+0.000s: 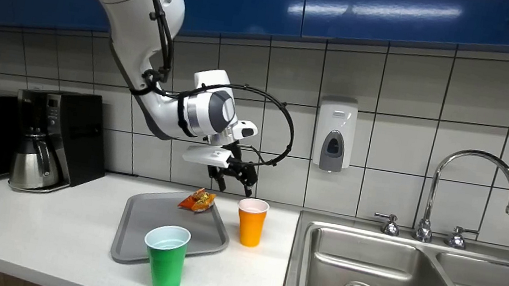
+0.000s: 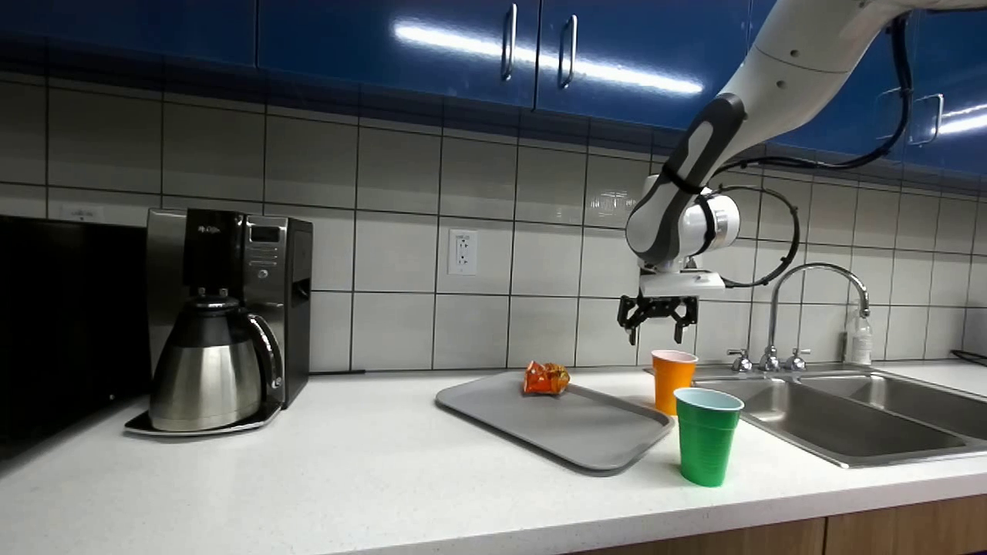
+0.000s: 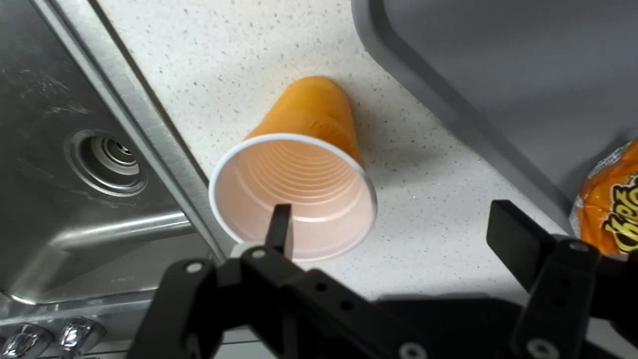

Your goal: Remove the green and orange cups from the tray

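The orange cup (image 1: 250, 228) (image 2: 672, 385) stands upright on the white counter, beside the grey tray (image 1: 146, 227) (image 2: 540, 420) and near the sink. The green cup (image 1: 167, 266) (image 2: 705, 447) stands upright on the counter near the tray's front corner. It is out of the wrist view. My gripper (image 1: 234, 190) (image 2: 655, 339) is open and empty, above and apart from the orange cup. In the wrist view, one finger of the gripper (image 3: 389, 224) overlaps the mouth of the orange cup (image 3: 319, 114); the tray (image 3: 498, 60) lies to the right.
An orange snack bag (image 1: 198, 200) (image 2: 545, 378) (image 3: 615, 204) lies on the tray. A double steel sink (image 1: 367, 266) with a curved faucet (image 1: 434, 190) adjoins the counter. A coffee maker (image 2: 231, 324) stands at the far end. A soap dispenser (image 1: 335, 135) hangs on the tiled wall.
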Available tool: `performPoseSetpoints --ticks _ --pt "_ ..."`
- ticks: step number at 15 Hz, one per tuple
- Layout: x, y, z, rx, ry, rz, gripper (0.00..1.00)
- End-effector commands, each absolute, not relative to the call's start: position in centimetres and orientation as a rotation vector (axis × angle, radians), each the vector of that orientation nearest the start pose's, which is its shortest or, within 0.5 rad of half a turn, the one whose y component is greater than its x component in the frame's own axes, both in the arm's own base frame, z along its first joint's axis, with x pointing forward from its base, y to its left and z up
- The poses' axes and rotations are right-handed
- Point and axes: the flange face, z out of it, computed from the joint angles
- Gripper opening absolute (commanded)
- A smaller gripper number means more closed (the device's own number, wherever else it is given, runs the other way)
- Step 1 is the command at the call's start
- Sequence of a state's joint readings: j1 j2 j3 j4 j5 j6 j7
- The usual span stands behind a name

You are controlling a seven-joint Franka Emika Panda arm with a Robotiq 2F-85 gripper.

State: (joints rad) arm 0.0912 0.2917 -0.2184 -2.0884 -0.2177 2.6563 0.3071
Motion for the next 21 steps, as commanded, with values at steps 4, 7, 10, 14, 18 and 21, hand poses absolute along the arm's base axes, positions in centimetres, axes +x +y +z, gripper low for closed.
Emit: performPoseSetpoints --ticks 4,7,10,14,18,21 --pt "56.3 -3.0 33.8 -3.247 0.37 -0.458 1.0" --pt "54.9 -1.5 34.5 -3.241 0.358 -0.455 1.0" --pt "53.6 -0.1 35.5 -3.235 0.341 -0.452 1.0" --pt "51.8 1.6 36.8 -3.226 0.314 -0.454 1.0" --pt "50.1 3.3 37.8 -3.225 0.289 -0.446 1.0" --pt "48.9 4.4 38.2 -3.23 0.258 -0.428 1.0"
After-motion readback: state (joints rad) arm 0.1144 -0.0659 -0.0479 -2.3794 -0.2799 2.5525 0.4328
